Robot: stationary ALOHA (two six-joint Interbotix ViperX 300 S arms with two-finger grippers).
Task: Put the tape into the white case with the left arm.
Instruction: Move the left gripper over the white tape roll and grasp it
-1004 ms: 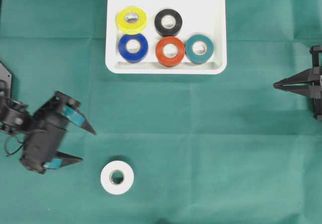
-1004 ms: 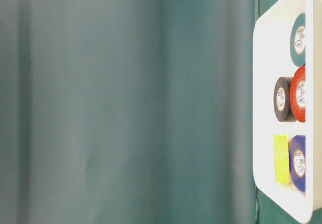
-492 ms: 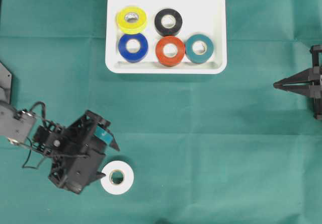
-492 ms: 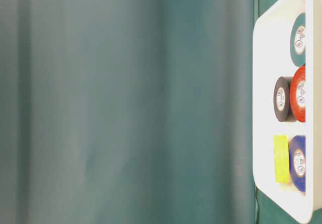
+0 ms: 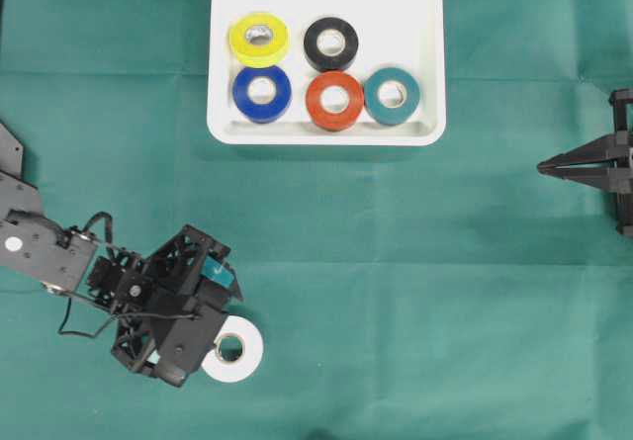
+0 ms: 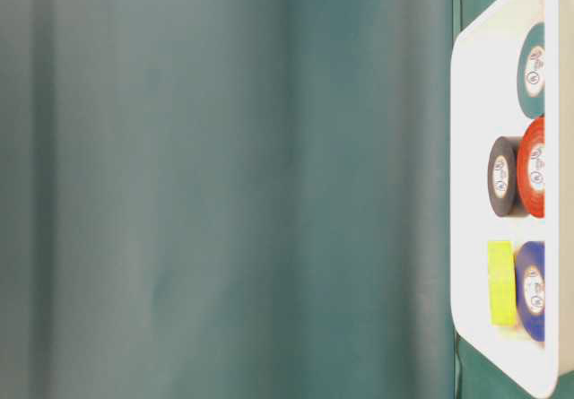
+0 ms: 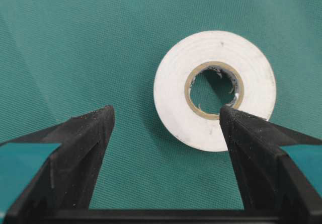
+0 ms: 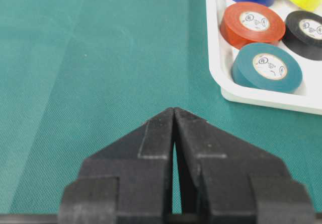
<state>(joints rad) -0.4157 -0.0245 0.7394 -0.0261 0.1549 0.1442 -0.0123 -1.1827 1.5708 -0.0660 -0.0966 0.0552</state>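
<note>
White tape: one roll, flat on the green cloth of the table, low and left of centre in the overhead view, well apart from the case. Its left edge is covered by the left claw body. In the left wrist view the roll shows whole except its lower right rim, which the right-hand finger overlaps; whether that finger touches it cannot be told.

Left claw: jaws spread wide, nothing held. The other finger is in the air over bare cloth left of the roll. From overhead the claw hides one of its own fingertips; only one teal band shows.

Case: white tray at top centre, holding five rolls: yellow, black, blue, red, teal. The table-level view is turned on its side and cuts the case off at the right edge; most of that picture is blurred green. There the yellow roll is seen edge-on and the teal one is cut by the rim.

Right claw: at the right edge of the overhead view, partly out of frame, jaws closed to a point, empty. The right wrist view shows its tips meeting over bare cloth, with the case corner and rolls cropped at upper right.
</note>
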